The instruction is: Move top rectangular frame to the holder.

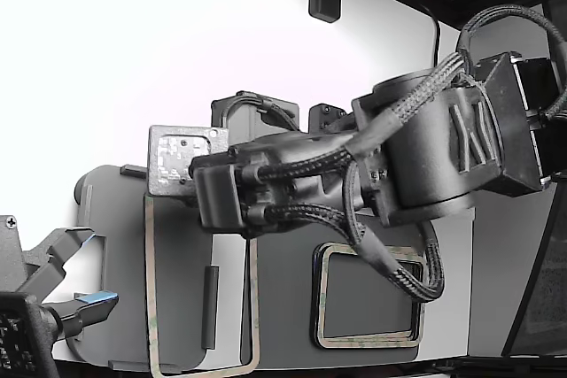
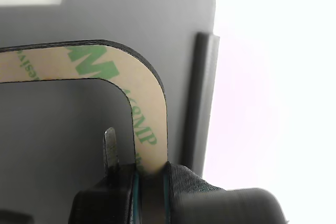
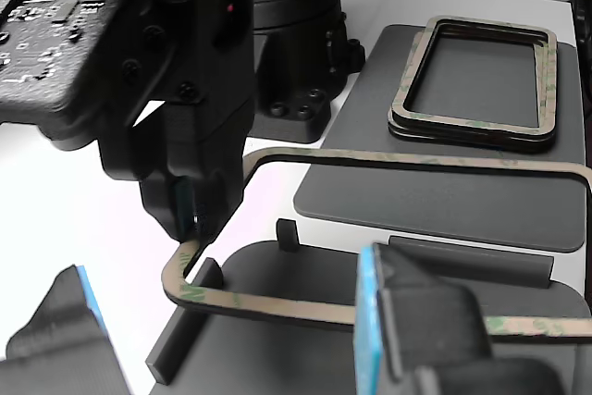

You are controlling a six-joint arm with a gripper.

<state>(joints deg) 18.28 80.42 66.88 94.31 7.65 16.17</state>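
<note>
My gripper (image 2: 149, 177) is shut on one short side of the top rectangular frame (image 2: 147, 87), a thin tan ring with green print. In the other view the gripper (image 3: 190, 217) pinches the frame (image 3: 416, 160) near a corner, and the frame hangs slightly tilted just over the holder (image 3: 296, 321). The exterior view shows the gripper (image 1: 213, 205) above the light grey holder (image 1: 115, 245). There the frame (image 1: 254, 307) reaches past the holder's edge towards the exterior view's right. I cannot tell whether the frame touches the holder. A raised tab (image 2: 202, 103) stands beside the frame's corner.
A stack of identical frames (image 3: 472, 127) lies on a darker grey mat (image 3: 435, 205); the exterior view shows the stack (image 1: 368, 340) at the lower right. A second gripper with blue pads (image 3: 370, 321) stands open close by the holder (image 1: 84, 307).
</note>
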